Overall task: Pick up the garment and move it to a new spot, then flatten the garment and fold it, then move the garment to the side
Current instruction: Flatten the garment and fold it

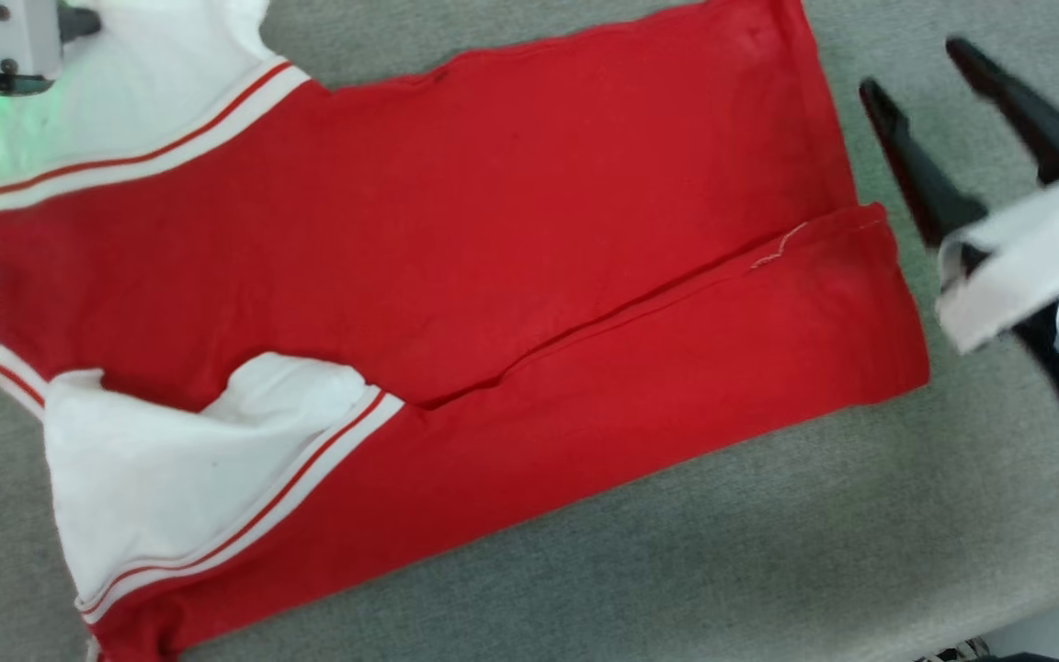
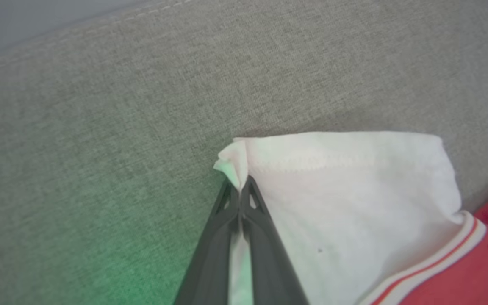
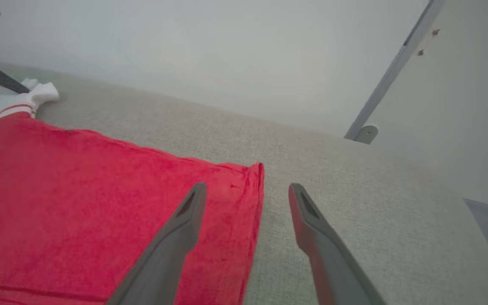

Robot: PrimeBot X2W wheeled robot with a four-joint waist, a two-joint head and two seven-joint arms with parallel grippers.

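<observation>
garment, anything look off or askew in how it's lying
Yes. The garment lies slanted on the grey surface, its near side folded over unevenly, the near white sleeve rumpled onto the red. A loose white thread shows at the hem.

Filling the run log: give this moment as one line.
left hand: shut on garment sleeve; right hand: open near hem; garment: partly folded

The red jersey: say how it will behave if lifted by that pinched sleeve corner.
Probably floppy: the jersey lies flat with soft creases, so it should drape and hang. Likely light: the sleeve corner puckers in the shut left gripper. Pushed, it would likely bunch on the grey fabric surface.
</observation>
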